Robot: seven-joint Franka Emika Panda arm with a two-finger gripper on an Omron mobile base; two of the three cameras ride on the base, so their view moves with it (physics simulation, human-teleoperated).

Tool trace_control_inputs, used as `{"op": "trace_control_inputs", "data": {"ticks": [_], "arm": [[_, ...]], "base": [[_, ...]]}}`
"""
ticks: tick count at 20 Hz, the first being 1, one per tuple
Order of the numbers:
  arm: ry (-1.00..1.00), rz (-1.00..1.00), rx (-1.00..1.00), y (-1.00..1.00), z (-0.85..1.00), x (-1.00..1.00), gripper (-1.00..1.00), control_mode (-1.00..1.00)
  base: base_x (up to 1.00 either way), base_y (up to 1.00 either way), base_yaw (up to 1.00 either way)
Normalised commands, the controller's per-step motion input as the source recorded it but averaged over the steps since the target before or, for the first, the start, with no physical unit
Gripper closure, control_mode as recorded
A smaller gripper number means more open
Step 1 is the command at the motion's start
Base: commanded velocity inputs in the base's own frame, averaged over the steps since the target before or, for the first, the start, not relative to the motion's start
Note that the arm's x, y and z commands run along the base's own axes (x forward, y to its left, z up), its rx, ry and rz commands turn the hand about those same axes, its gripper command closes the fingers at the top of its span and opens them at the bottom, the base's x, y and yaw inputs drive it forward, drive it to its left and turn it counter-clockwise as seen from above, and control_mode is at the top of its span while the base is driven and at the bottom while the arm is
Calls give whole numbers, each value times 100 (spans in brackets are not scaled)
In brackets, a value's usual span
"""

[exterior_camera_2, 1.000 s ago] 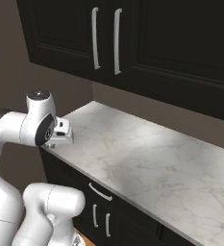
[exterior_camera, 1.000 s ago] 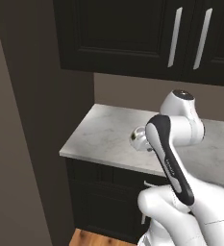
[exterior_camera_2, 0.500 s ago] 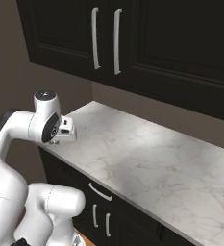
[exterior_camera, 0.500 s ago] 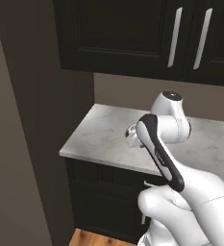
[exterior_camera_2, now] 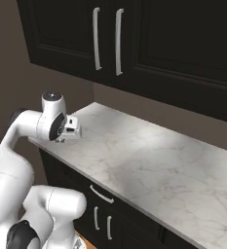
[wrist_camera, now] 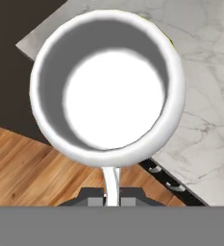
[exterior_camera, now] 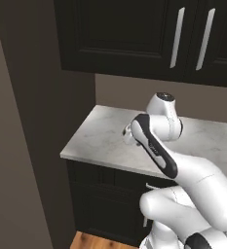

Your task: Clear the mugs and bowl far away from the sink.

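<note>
white mug [wrist_camera: 107,86]: squat, glossy, round mouth facing the hand camera; pale bright floor inside, grey shaded inner wall, thick rounded rim. A thin white handle runs from its rim at 6 o'clock down to the fingertips.
mug position: held up at the gripper, over the counter's corner in the hand view — marble at 1 to 4 o'clock of it, wood floor at 7 to 9 o'clock, dark wall at 10 o'clock.
green trace: a sliver of yellow-green shows past the mug's rim at 1 o'clock; too little to tell what it is.
gripper [wrist_camera: 111,196]: jaws together, clamped on the mug's handle. In the right base view the gripper [exterior_camera_2: 70,130] sits at the arm's end just above the counter's left end; the mug itself cannot be made out there.
counter [exterior_camera_2: 149,165]: grey-veined white marble, bare across its middle and right — wide open room from 3 to 5 o'clock of the gripper in the right base view.
counter edges: front edge runs diagonally; left end stops near a dark wall [exterior_camera: 32,121].
upper cabinets [exterior_camera_2: 134,39]: black doors with long pale handles, hanging well above the marble.
lower cabinets [exterior_camera: 105,199]: black, directly under the counter.
floor [wrist_camera: 31,163]: orange-brown wood planks.
</note>
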Motion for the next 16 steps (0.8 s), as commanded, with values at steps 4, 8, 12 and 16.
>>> {"op": "trace_control_inputs", "data": {"ticks": [4,8,12,16], "arm": [[0,0,0,3,-14,47,100,-100],[0,0,-2,12,-11,33,100,-100],[0,0,-2,11,-12,32,100,-100],[0,0,-1,3,-17,38,100,-100]], "base": [[0,0,0],[0,0,0],[0,0,0],[0,0,0]]}}
